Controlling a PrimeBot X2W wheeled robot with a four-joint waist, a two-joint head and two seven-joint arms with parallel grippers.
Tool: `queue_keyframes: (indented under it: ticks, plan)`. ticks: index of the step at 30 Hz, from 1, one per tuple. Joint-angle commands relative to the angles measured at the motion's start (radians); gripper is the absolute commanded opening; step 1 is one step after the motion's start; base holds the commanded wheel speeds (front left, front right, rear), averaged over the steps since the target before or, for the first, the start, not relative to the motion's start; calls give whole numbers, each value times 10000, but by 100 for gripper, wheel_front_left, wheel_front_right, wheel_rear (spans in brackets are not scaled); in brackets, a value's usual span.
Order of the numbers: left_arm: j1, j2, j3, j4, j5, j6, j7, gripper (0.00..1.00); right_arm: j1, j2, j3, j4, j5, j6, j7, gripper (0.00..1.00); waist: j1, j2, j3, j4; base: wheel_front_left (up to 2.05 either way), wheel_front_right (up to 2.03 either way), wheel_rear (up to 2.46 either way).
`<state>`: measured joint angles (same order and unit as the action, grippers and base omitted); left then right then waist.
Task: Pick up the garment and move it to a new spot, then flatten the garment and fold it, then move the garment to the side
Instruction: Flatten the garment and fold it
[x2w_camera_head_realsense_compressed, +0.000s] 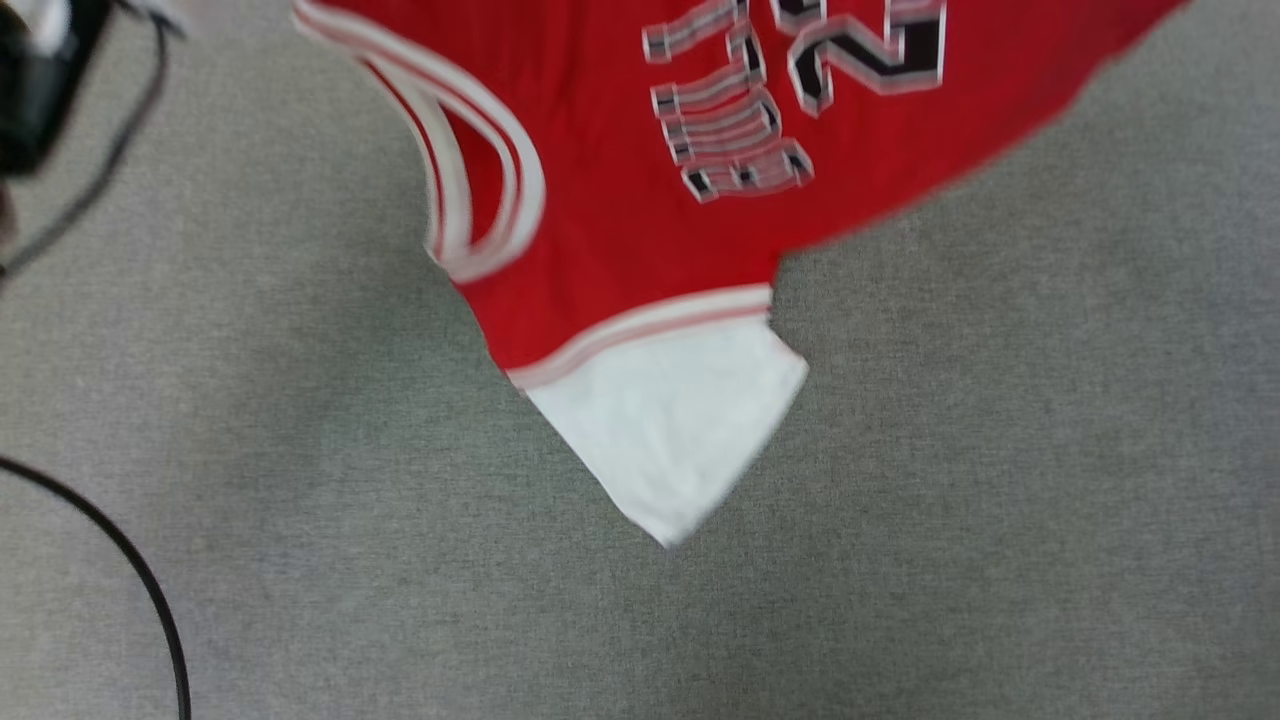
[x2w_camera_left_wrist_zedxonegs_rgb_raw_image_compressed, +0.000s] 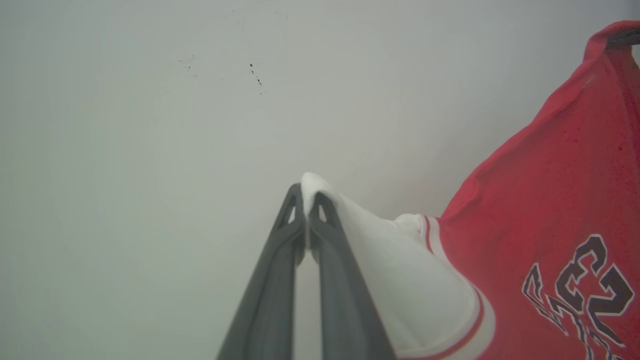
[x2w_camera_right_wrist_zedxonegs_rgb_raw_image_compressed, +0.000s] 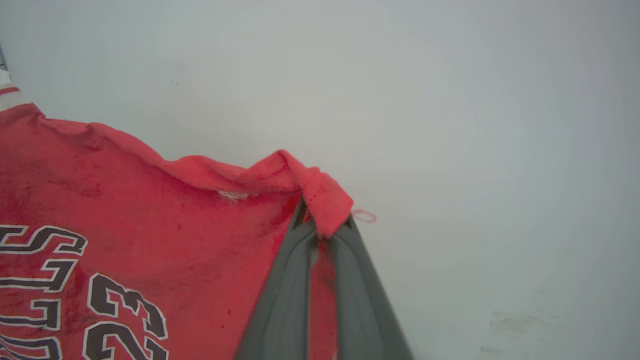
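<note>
The garment hangs lifted above the grey surface, left gripper clamping a white sleeve, right gripper pinching the red hem, seemingly mid-move; laying it down flat comes next.

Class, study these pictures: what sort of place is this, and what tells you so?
Probably an indoor office-like or lab room: grey cloth-like table top, a plain pale wall, and a loose black cable on the table.
</note>
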<state>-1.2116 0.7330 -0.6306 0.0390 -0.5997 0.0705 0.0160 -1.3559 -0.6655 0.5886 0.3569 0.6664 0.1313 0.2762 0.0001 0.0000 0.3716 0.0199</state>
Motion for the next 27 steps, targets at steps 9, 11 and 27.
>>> queue_keyframes:
  ticks: [9, 11, 27]
  plan:
    - [-3838, -970, 111, 1998, 522, -954, 210, 0, -2867, 1003, -597, 1260, -1652, -11, -74, 0, -1, 0, 1289, 22, 0, 0, 0]
    - [-4671, -1206, 144, 2530, 627, -1140, 126, 0, -3447, 1181, -570, 1580, -1966, -11, -76, 0, -1, 0, 1486, 77, 0, 0, 0]
    - [-7092, -2475, -714, 6542, 839, -1935, -1199, 0, -5320, 2284, 588, 4286, -2514, -9, -1173, 0, -1, 0, 2448, 355, 0, 0, 0]
